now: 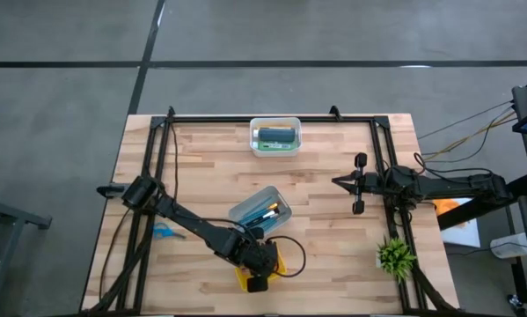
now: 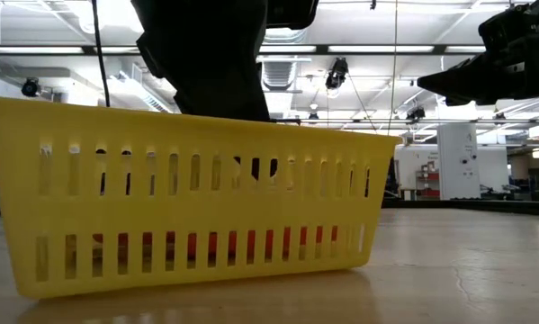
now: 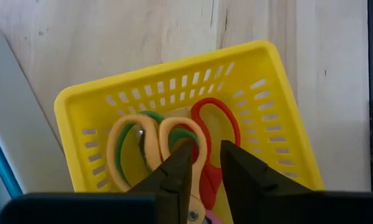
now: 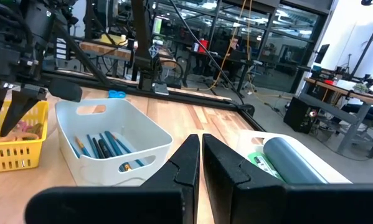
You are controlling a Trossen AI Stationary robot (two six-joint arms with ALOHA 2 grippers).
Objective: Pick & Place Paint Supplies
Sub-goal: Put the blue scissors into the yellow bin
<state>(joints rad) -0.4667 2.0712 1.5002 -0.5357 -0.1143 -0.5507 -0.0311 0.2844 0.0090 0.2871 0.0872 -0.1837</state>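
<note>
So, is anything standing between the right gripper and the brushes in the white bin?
Nothing visible does. Only bare table lies between the right gripper and the white bin, and the brushes lie uncovered inside it. The left gripper hangs over the yellow basket, off that path.

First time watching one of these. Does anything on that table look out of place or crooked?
A small blue item lies loose on the wood by the left arm, outside every container. The grey bin of brushes sits skewed to the table's edges. Otherwise, nothing spilled or damaged.
</note>
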